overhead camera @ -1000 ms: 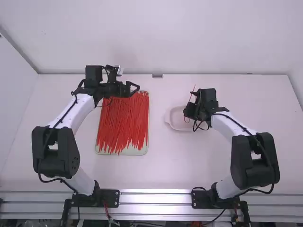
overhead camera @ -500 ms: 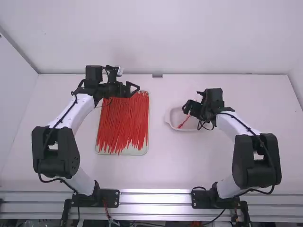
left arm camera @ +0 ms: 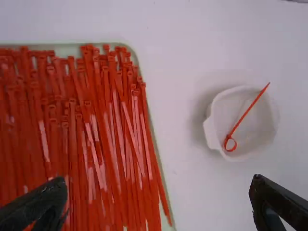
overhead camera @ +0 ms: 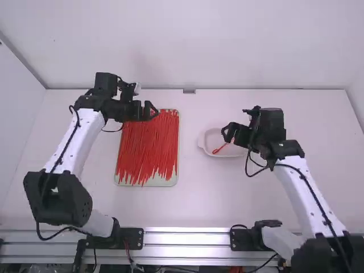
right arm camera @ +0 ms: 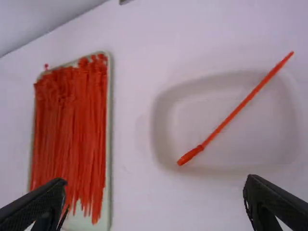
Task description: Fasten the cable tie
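1. Left gripper [overhead camera: 149,111] hangs over the far end of the tray [overhead camera: 174,181], jaws spread wide and holding nothing. It has drawn leftward since a second ago.
2. Loose red cable ties [overhead camera: 149,145] cover the tray thickly.
3. The white bowl [overhead camera: 201,142] sits right of the tray with the fastened cable tie [left arm camera: 246,115] lying slanted inside. The left wrist view shows its closed loop, while in the right wrist view that end looks like a thick stub, perhaps edge-on. A second ago the tie stood upright in the right gripper.
4. The right gripper [overhead camera: 227,133] hovers at the bowl's right side, apart from the tie, jaws wide and empty.
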You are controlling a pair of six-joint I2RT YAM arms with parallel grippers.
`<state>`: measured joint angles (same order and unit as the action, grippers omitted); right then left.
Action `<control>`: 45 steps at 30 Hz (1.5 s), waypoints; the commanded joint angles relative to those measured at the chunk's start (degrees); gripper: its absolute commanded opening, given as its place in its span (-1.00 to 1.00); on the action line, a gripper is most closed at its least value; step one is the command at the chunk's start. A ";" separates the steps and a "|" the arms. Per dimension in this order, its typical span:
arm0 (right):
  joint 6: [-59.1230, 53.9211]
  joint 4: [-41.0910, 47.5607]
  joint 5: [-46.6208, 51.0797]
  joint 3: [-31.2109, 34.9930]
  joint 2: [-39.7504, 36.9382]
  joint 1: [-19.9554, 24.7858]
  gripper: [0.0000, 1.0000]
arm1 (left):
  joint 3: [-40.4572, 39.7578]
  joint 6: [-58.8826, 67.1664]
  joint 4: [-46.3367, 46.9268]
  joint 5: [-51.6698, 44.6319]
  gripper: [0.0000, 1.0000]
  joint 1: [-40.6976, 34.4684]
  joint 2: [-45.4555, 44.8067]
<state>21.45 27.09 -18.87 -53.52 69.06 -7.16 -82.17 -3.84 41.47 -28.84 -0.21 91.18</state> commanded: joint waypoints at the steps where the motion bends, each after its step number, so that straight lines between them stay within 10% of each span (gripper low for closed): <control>1: -0.28 1.49 1.86 -1.25 -3.56 -1.22 0.96 | -1.51 0.66 1.68 1.31 0.98 0.20 -1.60; 7: -0.74 1.88 6.64 -0.79 -8.83 -3.45 0.95 | -0.96 0.92 1.77 1.72 0.96 0.21 -2.29; 22: -12.12 -9.50 18.02 10.59 -20.21 7.16 0.55 | 9.04 3.84 -8.23 11.72 0.61 0.21 -12.29; 45: -21.45 -27.09 18.87 40.85 -50.46 7.16 -0.50 | 37.52 3.84 -36.71 28.84 -0.38 0.21 -40.78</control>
<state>0.23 0.21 -0.34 -14.41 20.49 0.12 -46.61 -0.36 5.63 -0.95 -0.21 53.04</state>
